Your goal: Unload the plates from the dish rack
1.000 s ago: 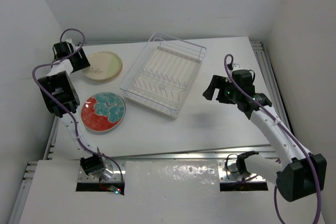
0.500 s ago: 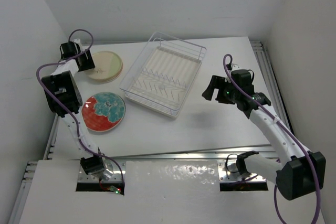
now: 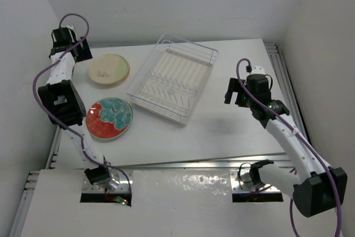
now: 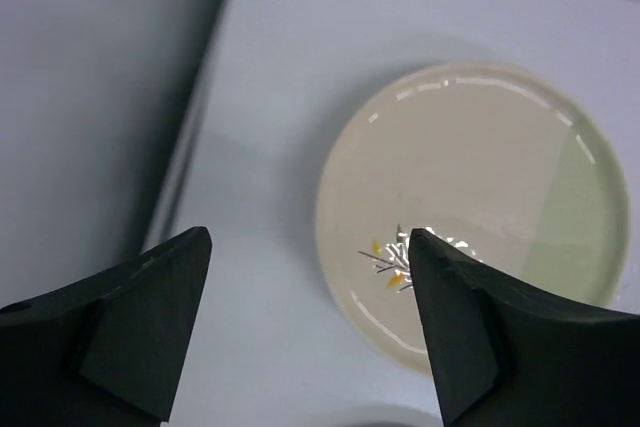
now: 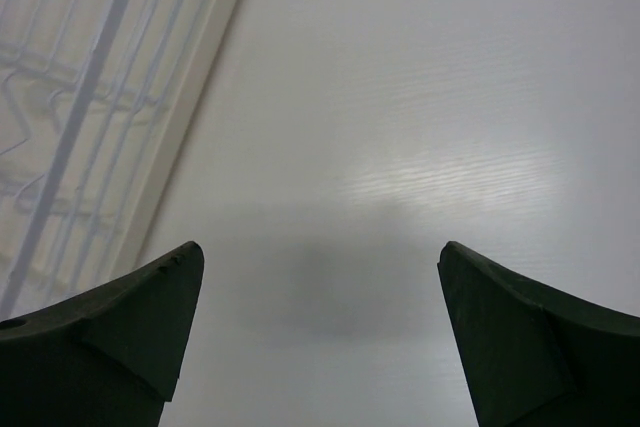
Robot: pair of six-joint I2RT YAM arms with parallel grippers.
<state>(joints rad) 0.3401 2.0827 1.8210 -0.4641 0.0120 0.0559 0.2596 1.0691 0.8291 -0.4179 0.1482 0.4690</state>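
Two plates (image 3: 109, 117) lie unloaded; the left gripper (image 4: 310, 247), wide open and empty, has been withdrawn from the cream plate (image 4: 470, 217) beneath it. Left of the open, empty right gripper (image 5: 320, 257), the dish rack (image 3: 188, 45) appears emptied.

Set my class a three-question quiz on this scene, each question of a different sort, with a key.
1. True or false: the dish rack holds no plates.
2. How many plates lie on the table? A one, B two, C five.
3. Which does the left wrist camera see: the cream plate or the red-and-teal plate?

Key: 1 true. 2 B. 3 the cream plate.
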